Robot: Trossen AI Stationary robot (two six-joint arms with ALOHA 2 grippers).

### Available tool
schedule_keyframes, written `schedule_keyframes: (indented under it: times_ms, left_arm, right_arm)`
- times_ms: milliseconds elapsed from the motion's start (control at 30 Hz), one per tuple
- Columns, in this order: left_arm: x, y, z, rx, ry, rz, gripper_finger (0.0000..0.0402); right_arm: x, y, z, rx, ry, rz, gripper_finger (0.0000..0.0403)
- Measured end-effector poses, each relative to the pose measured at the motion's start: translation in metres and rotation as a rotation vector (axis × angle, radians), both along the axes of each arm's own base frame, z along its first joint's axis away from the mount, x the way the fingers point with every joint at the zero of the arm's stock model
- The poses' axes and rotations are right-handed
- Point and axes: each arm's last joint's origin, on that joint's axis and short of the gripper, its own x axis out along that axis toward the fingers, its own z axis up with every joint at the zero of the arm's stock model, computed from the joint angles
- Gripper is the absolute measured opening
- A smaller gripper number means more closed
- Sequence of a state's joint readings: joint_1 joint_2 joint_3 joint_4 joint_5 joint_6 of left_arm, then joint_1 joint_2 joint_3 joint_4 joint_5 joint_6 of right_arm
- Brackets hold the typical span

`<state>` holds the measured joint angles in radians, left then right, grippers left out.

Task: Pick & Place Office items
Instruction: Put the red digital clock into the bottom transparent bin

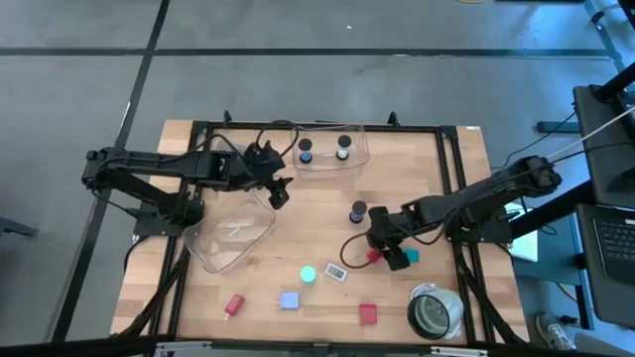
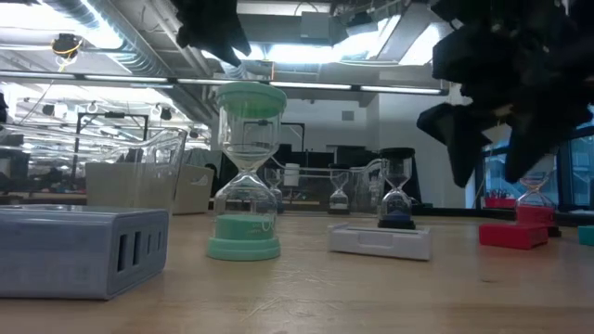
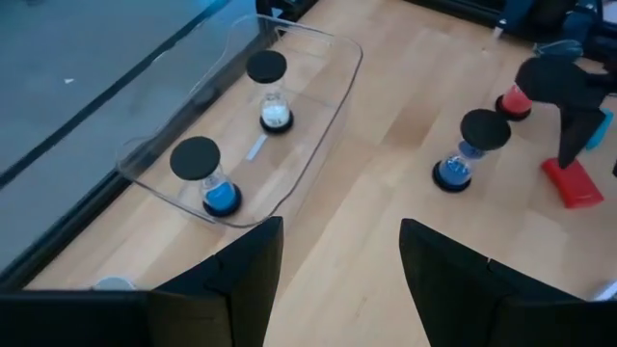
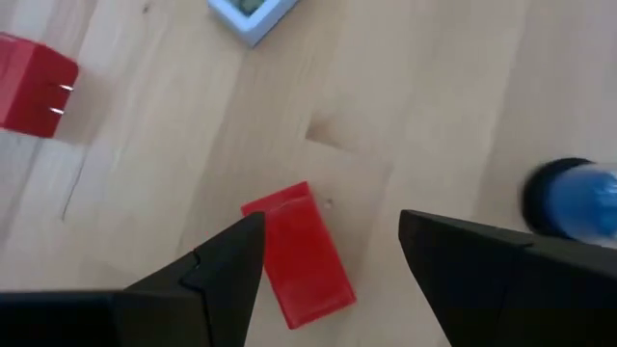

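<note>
Right gripper (image 4: 328, 251): fingers apart, poised over the red block (image 4: 301, 253) right of the table's centre; holds nothing.
Left gripper (image 3: 337, 260): open, empty, near the far edge beside the clear bin (image 3: 318, 125).
Bin contents: two black-capped sand timers (image 3: 204, 175).
Blue timer (image 4: 569, 198): cut off behind the right finger.
Red plug block (image 4: 34, 92): partly out of frame.

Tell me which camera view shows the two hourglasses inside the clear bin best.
The left wrist view: both stand upright in the clear bin, the blue-sand hourglass and the white-sand hourglass, black caps clear. The high view shows them as small dots from above; the low view cannot settle which are those; the right wrist view misses them.
</note>
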<state>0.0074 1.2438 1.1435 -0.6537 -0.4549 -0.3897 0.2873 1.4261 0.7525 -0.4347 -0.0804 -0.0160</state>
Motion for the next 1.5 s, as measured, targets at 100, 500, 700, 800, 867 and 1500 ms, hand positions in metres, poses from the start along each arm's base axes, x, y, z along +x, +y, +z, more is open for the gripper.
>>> schedule_keyframes:
  times_ms: [100,500,700,800,867,1500]
  left_arm:
    - [0.0,0.0,0.0,0.015,0.004,0.006,0.0205]
    - [0.0,0.001,0.0,0.023,0.005,0.012,0.0205]
    - [0.0,0.001,0.0,0.025,0.005,0.013,0.0205]
    - [0.0,0.002,0.0,0.037,0.005,0.028,0.0205]
    - [0.0,0.002,0.0,0.038,0.007,0.024,0.0205]
    - [0.011,-0.006,0.012,-0.048,-0.171,-0.086,0.0205]
  right_arm:
    - [0.003,0.003,-0.009,0.02,0.028,0.042,0.0242]
    - [0.01,0.006,-0.043,-0.022,0.136,0.187,0.0242]
    - [0.01,0.006,-0.043,-0.054,0.121,0.224,0.0222]
    - [0.01,0.006,-0.043,-0.057,0.117,0.222,0.0184]
    - [0.01,0.006,-0.043,-0.057,0.118,0.218,0.0155]
    - [0.036,-0.005,0.089,-0.459,-0.274,-0.148,0.0153]
